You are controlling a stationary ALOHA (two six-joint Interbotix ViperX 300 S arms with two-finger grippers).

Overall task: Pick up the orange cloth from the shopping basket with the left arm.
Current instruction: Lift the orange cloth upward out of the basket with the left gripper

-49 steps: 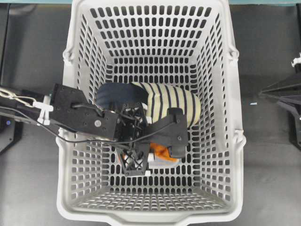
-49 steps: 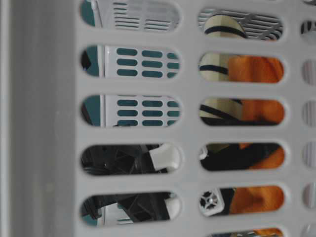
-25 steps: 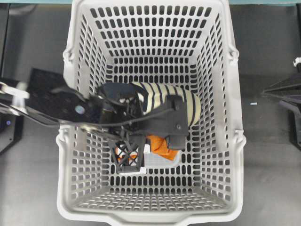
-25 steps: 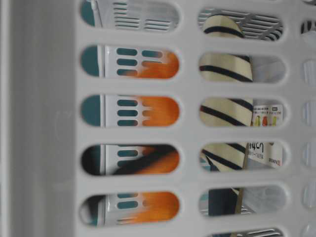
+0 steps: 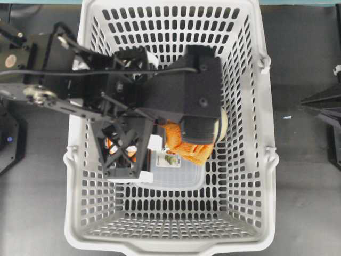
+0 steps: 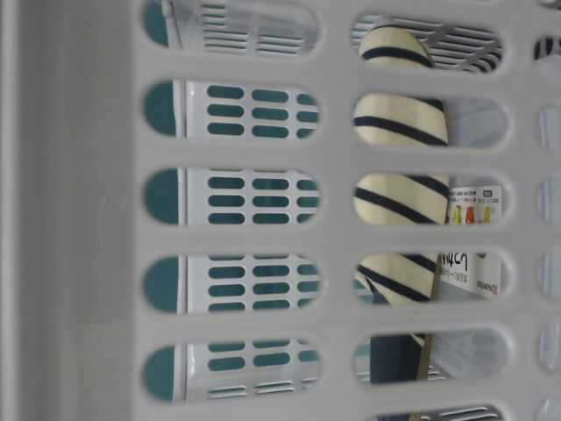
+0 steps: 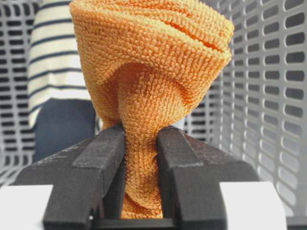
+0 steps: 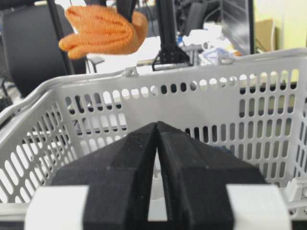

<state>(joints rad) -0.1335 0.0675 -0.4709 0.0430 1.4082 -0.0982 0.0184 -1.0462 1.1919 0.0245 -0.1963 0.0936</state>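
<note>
The left gripper is closed tight on the orange cloth; the wrist view shows both black fingers pinching a narrow neck of the terry fabric, which bunches out into a rounded fold beyond the tips. From the right wrist view the orange cloth hangs above the rim of the shopping basket, clear of its walls. Overhead, the left arm reaches in across the basket's left wall, its boxy wrist over the middle of the shopping basket, with the cloth showing just below the wrist. A striped fabric roll lies on the basket floor, largely hidden under the arm in the overhead view. A flat clear package with a printed label lies on the floor toward the basket's near edge. The right gripper sits outside the basket's right wall, its tips pressed together and holding nothing.
</note>
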